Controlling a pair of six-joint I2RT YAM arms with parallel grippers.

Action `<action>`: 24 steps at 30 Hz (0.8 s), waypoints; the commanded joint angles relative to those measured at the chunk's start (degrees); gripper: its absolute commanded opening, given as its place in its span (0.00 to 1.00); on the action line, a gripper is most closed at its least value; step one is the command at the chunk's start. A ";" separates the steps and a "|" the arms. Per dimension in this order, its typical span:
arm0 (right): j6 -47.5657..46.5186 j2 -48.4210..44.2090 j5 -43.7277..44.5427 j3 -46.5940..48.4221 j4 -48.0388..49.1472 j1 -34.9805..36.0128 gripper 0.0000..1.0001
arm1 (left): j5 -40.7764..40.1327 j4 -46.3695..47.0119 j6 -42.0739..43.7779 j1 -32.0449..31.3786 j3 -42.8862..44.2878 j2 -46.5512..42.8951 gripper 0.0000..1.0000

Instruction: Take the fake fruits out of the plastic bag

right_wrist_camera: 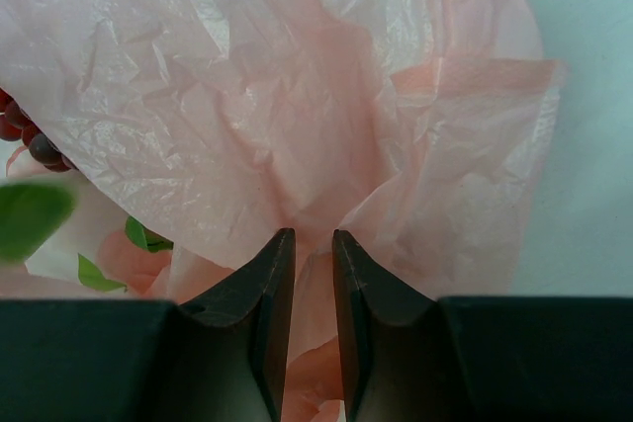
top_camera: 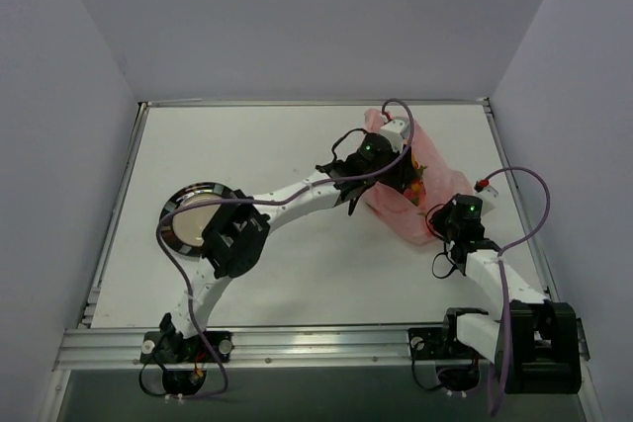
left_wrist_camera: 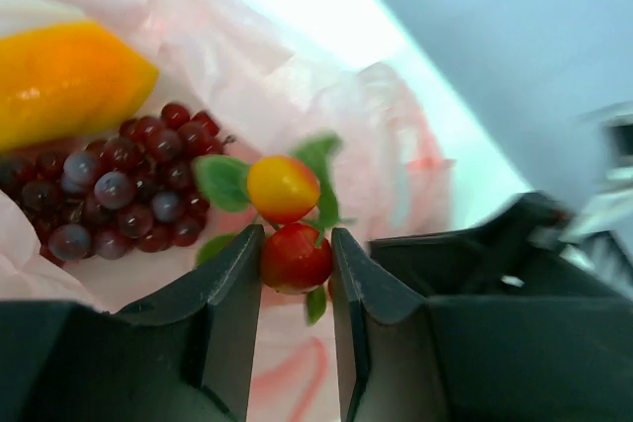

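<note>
The pink plastic bag [top_camera: 410, 195] lies at the right of the table, crinkled and open. In the left wrist view, my left gripper [left_wrist_camera: 297, 256] is above the bag [left_wrist_camera: 326, 116], shut on a small red round fruit [left_wrist_camera: 295, 257] joined to a yellow-red one [left_wrist_camera: 282, 188] with green leaves. A bunch of dark red grapes [left_wrist_camera: 119, 190] and a yellow-orange oval fruit [left_wrist_camera: 64, 81] lie beside it. My right gripper [right_wrist_camera: 314, 244] is slightly open at a gathered fold of the bag [right_wrist_camera: 297, 126]. From above, the left gripper [top_camera: 396, 170] sits over the bag and the right gripper [top_camera: 442, 229] is at its near edge.
A round dark-rimmed plate [top_camera: 193, 219] sits at the left of the table, partly under the left arm. Grey walls enclose the table on three sides. A metal rail runs along the near edge.
</note>
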 commanded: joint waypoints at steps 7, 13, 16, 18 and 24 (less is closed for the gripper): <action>0.55 -2.12 1.78 -0.92 1.19 -0.45 0.19 | 3.55 8.67 -2.76 0.59 -9.04 -17.25 0.02; 0.55 -2.21 1.34 -1.01 1.19 -0.81 0.19 | -0.74 15.43 -4.97 4.10 -24.75 -32.51 0.02; 0.47 -2.30 1.08 -1.10 1.28 -0.81 0.19 | -12.33 13.69 -3.91 7.53 -37.58 -45.06 0.02; 0.55 -2.30 1.34 -1.10 1.19 -0.89 0.18 | -23.54 8.35 -3.82 11.12 -43.56 -51.25 0.02; 0.29 -1.86 1.17 -0.83 1.46 -0.81 0.19 | -41.44 -8.54 -6.10 21.14 -59.30 -69.46 0.02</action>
